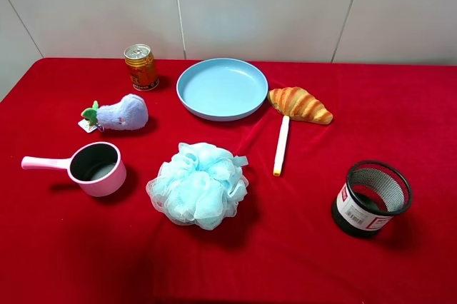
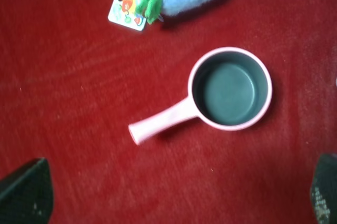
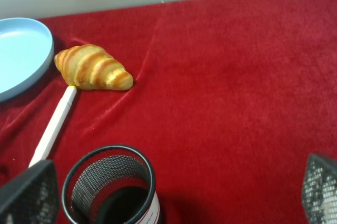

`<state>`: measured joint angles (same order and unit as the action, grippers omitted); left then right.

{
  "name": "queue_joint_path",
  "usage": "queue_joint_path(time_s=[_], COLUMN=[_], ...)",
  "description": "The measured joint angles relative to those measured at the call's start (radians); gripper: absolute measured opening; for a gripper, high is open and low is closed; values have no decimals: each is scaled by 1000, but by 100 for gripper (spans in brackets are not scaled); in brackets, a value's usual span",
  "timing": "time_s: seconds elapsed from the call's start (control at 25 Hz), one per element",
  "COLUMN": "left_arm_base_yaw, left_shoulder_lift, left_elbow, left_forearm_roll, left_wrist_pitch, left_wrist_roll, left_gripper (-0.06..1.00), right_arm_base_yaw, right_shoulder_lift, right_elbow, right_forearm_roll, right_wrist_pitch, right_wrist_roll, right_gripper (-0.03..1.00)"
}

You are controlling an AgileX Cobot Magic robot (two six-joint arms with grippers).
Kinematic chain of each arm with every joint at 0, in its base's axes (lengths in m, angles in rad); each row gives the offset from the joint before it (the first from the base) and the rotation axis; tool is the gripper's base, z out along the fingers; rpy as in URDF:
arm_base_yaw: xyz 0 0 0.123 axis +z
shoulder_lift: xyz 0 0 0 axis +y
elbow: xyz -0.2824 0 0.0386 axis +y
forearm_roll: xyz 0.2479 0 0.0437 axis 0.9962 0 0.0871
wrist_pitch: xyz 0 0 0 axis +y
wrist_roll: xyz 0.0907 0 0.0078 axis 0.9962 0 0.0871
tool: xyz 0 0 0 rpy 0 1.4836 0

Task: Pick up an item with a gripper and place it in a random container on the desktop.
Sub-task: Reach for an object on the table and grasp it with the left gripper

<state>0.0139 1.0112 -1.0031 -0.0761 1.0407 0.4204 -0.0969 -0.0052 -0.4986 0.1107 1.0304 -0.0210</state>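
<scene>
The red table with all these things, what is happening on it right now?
Nothing is being handled yet. The left gripper is open and looks down on the pink saucepan. The plush eggplant lies close to it on the red table, untouched. The right gripper is open too, short of the black mesh cup. The blue plate is empty.
</scene>
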Motion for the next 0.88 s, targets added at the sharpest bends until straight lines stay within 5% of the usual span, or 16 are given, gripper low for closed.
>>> queue_joint_path(time_s=[0.88], left_arm_base_yaw=[0], left_shoulder_lift=[432], left_elbow=[-154], left_forearm_roll=[0], left_wrist_pitch=[-37], left_wrist_roll=[214], left_gripper=[97], right_arm_base_yaw=[0], right_shoulder_lift=[0], right_elbow=[0], right_forearm_roll=[0], right_wrist_pitch=[0], right_wrist_roll=[0], right_gripper=[69])
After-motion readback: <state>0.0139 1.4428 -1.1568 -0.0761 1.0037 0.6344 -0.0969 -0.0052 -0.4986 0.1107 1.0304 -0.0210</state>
